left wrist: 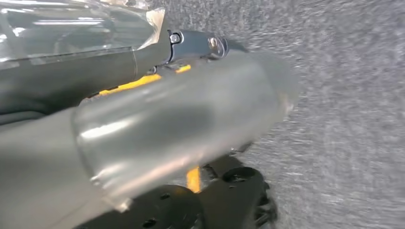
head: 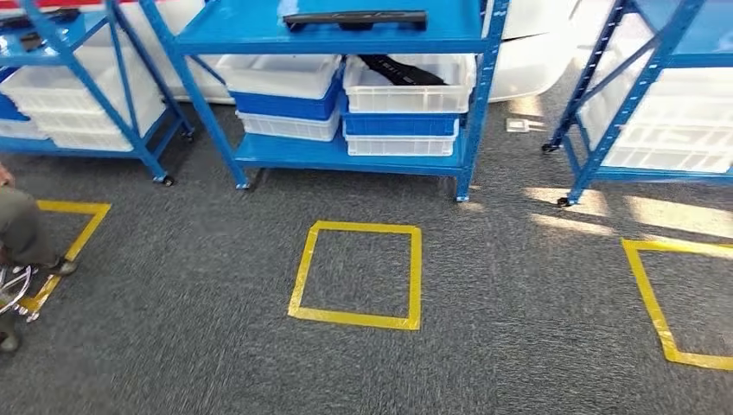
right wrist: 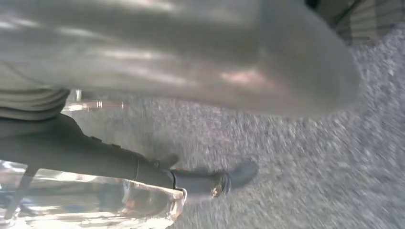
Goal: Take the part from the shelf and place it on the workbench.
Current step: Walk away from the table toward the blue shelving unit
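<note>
The fingers of my left hand [left wrist: 143,129] and right hand [right wrist: 191,57] are too blurred to tell. The black part [head: 354,18] lies on the blue shelf [head: 337,36]; walking closer, I may bump it.

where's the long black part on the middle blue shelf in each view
head view: long black part lies on the top level of the middle blue shelf, near the picture's top edge.
left wrist view: not in it.
right wrist view: not in it.
shared landmark: grey carpet.
</note>
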{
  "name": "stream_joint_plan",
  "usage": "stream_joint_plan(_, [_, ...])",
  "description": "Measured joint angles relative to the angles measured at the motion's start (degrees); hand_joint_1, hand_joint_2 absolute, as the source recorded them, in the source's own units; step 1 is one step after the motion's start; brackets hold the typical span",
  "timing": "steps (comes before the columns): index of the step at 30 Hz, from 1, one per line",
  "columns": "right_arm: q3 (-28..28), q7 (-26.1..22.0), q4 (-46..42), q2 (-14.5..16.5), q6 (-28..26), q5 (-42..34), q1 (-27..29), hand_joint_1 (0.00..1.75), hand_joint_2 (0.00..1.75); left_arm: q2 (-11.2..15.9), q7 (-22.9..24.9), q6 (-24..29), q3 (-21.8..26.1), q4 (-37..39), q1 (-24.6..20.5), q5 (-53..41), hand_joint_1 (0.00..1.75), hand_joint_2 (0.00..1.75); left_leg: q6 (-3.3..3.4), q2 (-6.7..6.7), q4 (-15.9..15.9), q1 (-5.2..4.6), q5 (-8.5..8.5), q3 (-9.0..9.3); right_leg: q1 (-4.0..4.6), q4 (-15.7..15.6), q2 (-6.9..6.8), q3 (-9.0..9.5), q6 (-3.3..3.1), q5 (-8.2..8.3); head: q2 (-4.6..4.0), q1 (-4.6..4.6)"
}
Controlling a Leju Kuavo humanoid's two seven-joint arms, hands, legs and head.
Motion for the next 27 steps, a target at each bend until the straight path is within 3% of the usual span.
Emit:
stream_joint_plan(1, [0.0, 0.1, -0.1, -0.1, -0.1, 0.0, -0.2, 0.0, 0.0, -0.1, 0.0, 0.0, 0.0, 0.0, -0.3, 0.0, 0.0, 0.0, 0.36, -0.07, 2.3, -0.21, 0.02, -1.68, 0.61, -0.6, 0.03, 0.9, -0.54, 0.14, 0.0, -0.65])
stream_joint_plan(3, [0.0, 0.2, -0.2, -0.1, -0.4, 0.0, -0.6, 0.0, 0.0, -0.3, 0.1, 0.2, 0.0, 0.1, -0.7, -0.3, 0.0, 0.0, 2.28, -0.58, 9.4, -1.43, -1.91, -7.31, 1.47, -1.6, -0.13, 1.77, -1.67, 0.38, 0.01, -1.31])
stream_joint_plan(5, [0.0, 0.3, -0.2, 0.1, -0.5, 0.0, -0.8, 0.0, 0.0, -0.3, 0.2, 0.6, 0.0, 0.1, -0.4, -0.5, 0.0, 0.87, 4.21, -1.09, 16.4, -3.15, -5.28, -12.95, 2.34, -2.4, 0.28, 2.5, -2.31, 0.22, 0.01, -1.58])
stream_joint_plan(6, [0.0, 0.4, -0.2, 0.1, -0.6, 0.0, -0.8, 0.0, 0.0, -0.3, 0.3, 0.8, 0.0, 0.1, -0.2, -0.5, 0.0, 1.31, 5.0, -1.27, 18.0, -3.93, -5.96, -14.75, 2.76, -2.5, 0.54, 2.74, -2.56, 0.09, 0.01, -1.63])
stream_joint_plan(7, [0.0, 0.6, -0.2, 0.1, -0.7, -0.1, -0.8, 0.0, 0.0, -0.3, 0.3, 0.8, 0.0, 0.1, -0.1, -0.5, 0.0, 1.75, 5.89, -1.39, 17.8, -4.66, -5.2, -15.54, 3.16, -2.6, 0.79, 2.96, -2.8, -0.08, 0.01, -1.62])
stream_joint_plan(8, [0.0, 0.8, -0.2, 0.2, -0.9, -0.1, -0.7, 0.0, 0.0, -0.3, 0.2, 0.9, 0.0, 0.1, 0.1, -0.5, 0.0, 1.75, 6.87, -1.51, 15.8, -5.34, -3.27, -15.36, 3.45, -2.6, 1.01, 3.2, -3.03, -0.26, 0.02, -1.62])
stream_joint_plan(10, [0.0, 1.1, -0.2, 0.3, -1.4, 0.0, -0.7, 0.0, 0.87, -0.3, 0.2, 1.0, 0.0, 0.1, 0.2, -0.6, 0.0, 1.75, 8.75, -1.86, 9.8, -6.61, 1.51, -13.53, 3.83, -2.7, 1.46, 3.65, -3.18, -0.64, 0.02, -1.6])
stream_joint_plan(12, [0.0, 1.2, -0.2, 0.4, -1.7, 0.1, -0.8, 0.0, 1.75, -0.2, 0.2, 1.1, 0.0, 0.1, 0.3, -0.7, 0.0, 1.75, 9.94, -2.47, 7.1, -7.69, 1.97, -12.66, 4.05, -2.9, 2.0, 3.83, -2.75, -1.06, 0.02, -1.64])
stream_joint_plan(14, [0.0, 1.2, -0.2, 0.4, -1.8, 0.1, -0.8, 0.0, 1.75, -0.2, 0.2, 1.2, 0.0, 0.1, 0.3, -0.6, 0.0, 1.75, 10.43, -2.9, 6.9, -8.38, 1.57, -12.46, 4.32, -3.3, 2.49, 4.07, -1.97, -1.48, 0.02, -1.73])
stream_joint_plan(16, [0.0, 1.5, -0.2, 0.4, -1.8, 0.1, -0.7, 0.0, 1.75, -0.3, 0.1, 1.0, 0.0, 0.1, 0.4, -0.5, 0.0, 1.75, 10.41, -2.76, 5.6, -8.38, 4.04, -11.15, 4.57, -2.5, 2.21, 4.42, -1.45, -2.2, 0.02, -1.49])
stream_joint_plan(17, [0.0, 1.7, -0.2, 0.3, -1.9, 0.1, -0.7, 0.0, 1.75, -0.4, 0.1, 0.9, 0.0, 0.1, 0.4, -0.5, 0.0, 1.75, 10.52, -2.52, 4.9, -8.39, 4.86, -10.45, 4.66, -0.8, 1.87, 3.84, -1.53, -2.99, 0.02, -1.31])
stream_joint_plan(18, [0.0, 1.9, -0.2, 0.2, -1.9, 0.2, -0.8, 0.0, 1.75, -0.5, 0.1, 0.8, 0.0, 0.1, 0.3, -0.5, 0.0, 1.75, 10.66, -2.24, 4.5, -8.44, 5.23, -9.91, 4.71, 2.1, 1.44, 2.39, -1.82, -4.14, 0.02, -1.09])
stream_joint_plan(20, [0.0, 2.2, -0.2, 0.1, -1.9, 0.3, -0.8, 0.0, 1.75, -0.5, 0.2, 0.8, 0.0, 0.1, 0.2, -0.5, 0.0, 1.75, 11.23, -1.83, 4.4, -9.0, 4.82, -9.45, 4.85, 8.9, 1.08, -2.27, -2.42, -6.36, 0.02, -0.93])
stream_joint_plan(21, [0.0, 2.2, -0.2, 0.1, -1.8, 0.3, -0.7, 0.0, 1.75, -0.6, 0.2, 0.9, 0.0, 0.1, 0.2, -0.5, 0.0, 1.75, 11.41, -1.78, 4.4, -9.3, 4.54, -9.26, 4.99, 11.1, 1.04, -4.23, -2.42, -6.56, 0.02, -0.89])
stream_joint_plan(22, [0.0, 2.3, -0.2, 0.1, -1.8, 0.3, -0.6, 0.0, 1.75, -0.6, 0.3, 0.9, 0.0, 0.1, 0.2, -0.6, 0.0, 1.75, 11.6, -1.78, 4.4, -9.61, 4.22, -9.0, 5.19, 11.4, 1.03, -5.27, -2.22, -5.74, 0.02, -0.87])
stream_joint_plan(23, [0.0, 2.3, -0.2, 0.0, -1.8, 0.3, -0.5, 0.0, 1.75, -0.6, 0.3, 1.0, 0.0, 0.1, 0.2, -0.6, 0.0, 1.75, 11.73, -1.85, 4.4, -9.92, 3.88, -8.62, 5.46, 9.5, 1.02, -5.26, -1.94, -3.96, 0.02, -0.85])
stream_joint_plan(24, [0.0, 2.4, -0.2, 0.0, -1.7, 0.3, -0.4, 0.0, 1.75, -0.7, 0.3, 1.0, 0.0, 0.1, 0.2, -0.7, 0.0, 1.31, 11.82, -1.93, 4.4, -10.2, 3.52, -8.16, 5.78, 5.9, 1.01, -4.39, -1.77, -1.57, 0.02, -0.8])
stream_joint_plan(25, [0.0, 2.4, -0.2, -0.1, -1.7, 0.3, -0.4, 0.0, 1.75, -0.8, 0.3, 1.0, 0.0, 0.1, 0.2, -0.7, 0.0, 0.87, 11.82, -1.99, 4.4, -10.51, 3.12, -7.79, 6.2, 2.4, 0.99, -3.36, -2.03, 0.65, 0.02, -0.84])
stream_joint_plan(27, [0.1, 2.5, -0.2, -0.3, -1.7, 0.4, -0.5, 0.0, 1.75, -1.0, 0.4, 1.1, 0.0, 0.1, 0.2, -0.7, 0.0, 0.0, 11.6, -2.1, 4.4, -10.92, 2.36, -7.39, 6.82, -2.4, 0.97, -1.6, -3.06, 3.24, 0.02, -0.95])
